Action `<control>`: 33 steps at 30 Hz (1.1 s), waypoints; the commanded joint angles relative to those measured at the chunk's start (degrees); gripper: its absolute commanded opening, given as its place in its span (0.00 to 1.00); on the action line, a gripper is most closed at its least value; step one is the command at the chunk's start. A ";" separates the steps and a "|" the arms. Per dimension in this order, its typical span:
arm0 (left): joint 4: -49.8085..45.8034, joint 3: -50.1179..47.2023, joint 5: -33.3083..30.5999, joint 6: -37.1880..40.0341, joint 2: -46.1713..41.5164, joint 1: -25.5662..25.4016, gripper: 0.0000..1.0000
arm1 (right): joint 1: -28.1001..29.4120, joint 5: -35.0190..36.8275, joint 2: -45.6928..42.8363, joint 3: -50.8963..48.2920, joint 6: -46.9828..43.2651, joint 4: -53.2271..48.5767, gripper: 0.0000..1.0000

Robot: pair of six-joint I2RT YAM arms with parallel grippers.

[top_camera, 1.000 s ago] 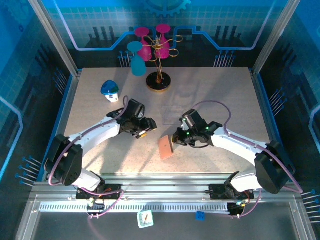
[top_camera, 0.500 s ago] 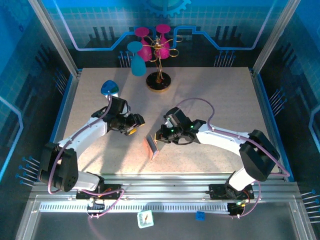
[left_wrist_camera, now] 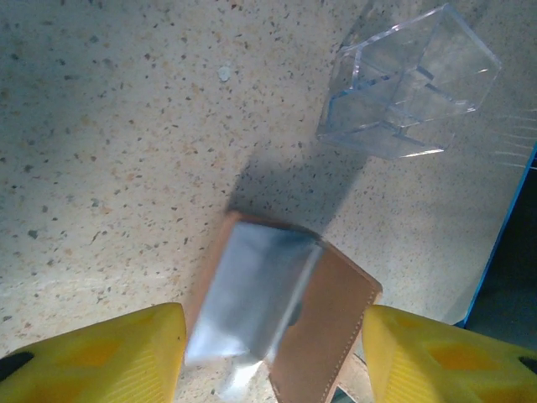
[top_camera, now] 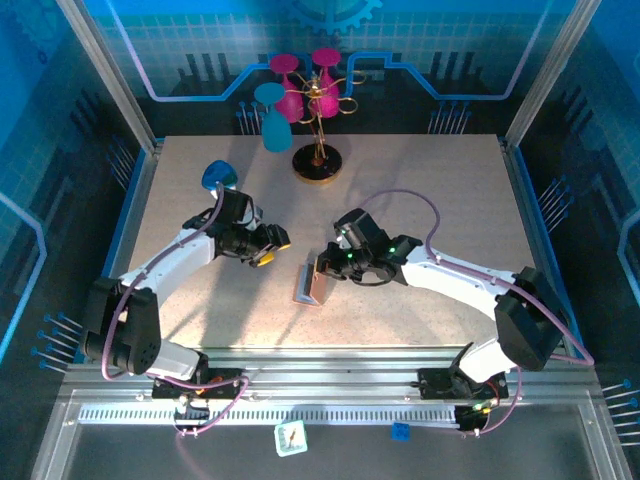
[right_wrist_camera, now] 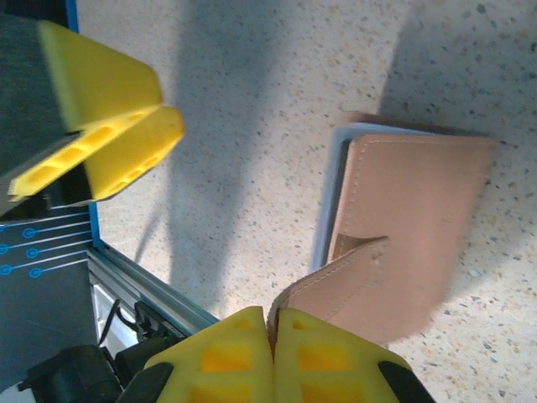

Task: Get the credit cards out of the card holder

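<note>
We see the small flat salmon-brown leather-like folding card holder (top_camera: 312,282) near the middle of the speckled beige table (top_camera: 430,180), a little toward the near edge, between the two arms. It is half open and hangs in the air from the right gripper.

The right gripper (right_wrist_camera: 273,323) has its yellow fingers pressed together, and it pinches the thin edge of one brown flap. The other half of the card holder hangs above the table beyond it, with a pale grey-blue border along one side.

The left gripper (left_wrist_camera: 273,319) hangs just beside the card holder, on its left side in the top view. Its two yellow fingers (left_wrist_camera: 126,353) are partly open and they hold nothing. In the left wrist view the grey-blue inner pocket panel (left_wrist_camera: 252,302) looks blurred, so we cannot tell what sits in it.

A clear plastic box (left_wrist_camera: 407,84) rests on the table near the card holder but apart from it. At the far side stand a blue-capped white object (top_camera: 220,178) and a rack with pink and teal cups (top_camera: 300,95)
</note>
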 commanded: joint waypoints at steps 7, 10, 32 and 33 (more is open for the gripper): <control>4.24 2.18 2.88 0.41 4.36 -0.02 0.57 | -1.45 0.81 1.73 5.00 -3.14 -2.86 0.00; 3.17 4.29 2.52 1.61 5.91 -1.27 0.57 | -2.45 -0.20 2.91 5.25 -3.64 -2.39 0.00; 9.72 13.46 -1.30 -5.96 19.45 -16.83 0.49 | -17.08 3.89 -10.13 -11.90 -12.95 -12.20 0.00; 9.59 13.86 -1.21 -6.00 19.90 -17.32 0.47 | -17.87 4.23 -9.89 -12.32 -14.02 -12.90 0.00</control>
